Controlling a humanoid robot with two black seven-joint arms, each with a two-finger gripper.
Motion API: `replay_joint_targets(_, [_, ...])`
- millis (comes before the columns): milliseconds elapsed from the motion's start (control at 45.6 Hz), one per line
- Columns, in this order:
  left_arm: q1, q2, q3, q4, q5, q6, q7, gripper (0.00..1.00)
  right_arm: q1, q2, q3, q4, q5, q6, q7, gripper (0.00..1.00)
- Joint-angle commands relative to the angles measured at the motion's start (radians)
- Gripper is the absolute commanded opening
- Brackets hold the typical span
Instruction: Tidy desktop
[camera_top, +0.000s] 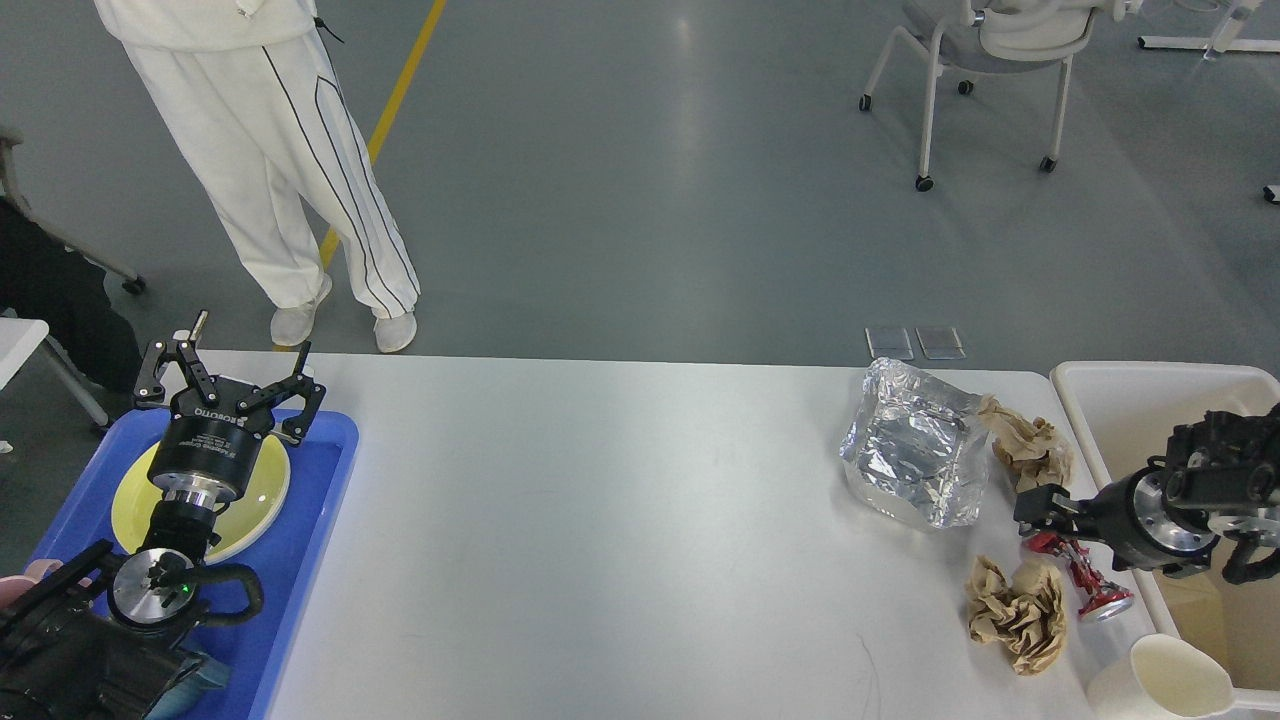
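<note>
Desktop matte white-grey, rounded corners, litter at right.

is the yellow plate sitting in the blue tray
Yes, the yellow plate lies inside the blue tray, partly hidden under the left gripper.

A smooth grey floor spreads beyond the table, glossy with a pale streak of reflected light. A yellow line runs diagonally across it. A white wheeled chair stands far right, and two small metal floor plates lie near the table edge.
</note>
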Motion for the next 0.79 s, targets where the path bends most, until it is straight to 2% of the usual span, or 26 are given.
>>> replay_joint_targets(0, [0.0, 0.0, 0.0, 0.0, 0.0, 0.0, 0.0, 0.97, -0.047, 0.004, 0.001, -0.038, -0.054, -0.013, 0.043, 1.0])
replay_joint_targets(395, [0.0, 0.0, 0.0, 0.0, 0.0, 0.0, 0.0, 0.97, -0.059, 0.01, 0.036, -0.007, -0.051, 0.012, 0.05, 1.0])
replay_joint_targets(592, [0.0, 0.0, 0.0, 0.0, 0.0, 0.0, 0.0, 0.97, -0.064, 0.015, 0.038, 0.001, -0.049, 0.085, 0.049, 1.0])
replay_joint_targets(767, [0.0, 0.0, 0.0, 0.0, 0.0, 0.0, 0.0, 0.97, -0.122, 0.015, 0.091, 0.005, -0.041, 0.078, 0.047, 1.0])
